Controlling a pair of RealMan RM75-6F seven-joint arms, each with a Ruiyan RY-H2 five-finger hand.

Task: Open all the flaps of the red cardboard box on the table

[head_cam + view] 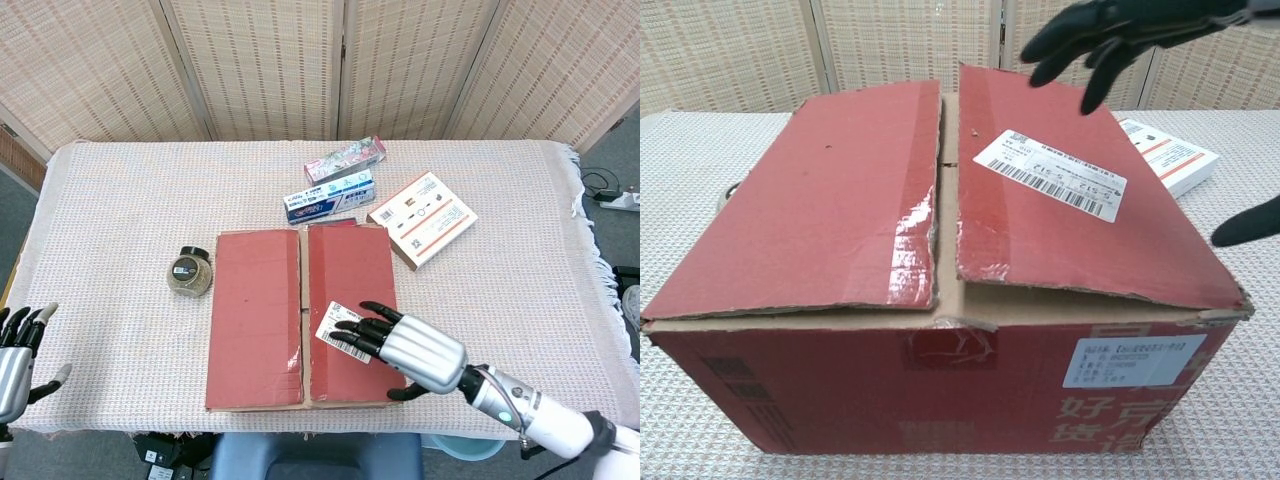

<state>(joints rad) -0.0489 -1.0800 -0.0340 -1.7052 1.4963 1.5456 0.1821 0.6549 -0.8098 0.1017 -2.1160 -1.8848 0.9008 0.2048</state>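
The red cardboard box [255, 320] stands at the table's near middle, both top flaps lying flat with a narrow seam between them. In the chest view the box [840, 200] fills the frame. My right hand [405, 350] is over the right flap [350, 270], fingers spread, fingertips above the white shipping label [343, 330]. Seen from the chest, this hand [1120, 30] floats above the flap, holding nothing. My left hand [15, 360] is off the table's near left corner, fingers apart and empty.
A small dark-lidded jar [189, 271] sits just left of the box. Behind the box lie a blue carton [329, 195], a floral carton [345, 158] and a white-and-orange flat box [422, 218]. A woven screen stands behind the table.
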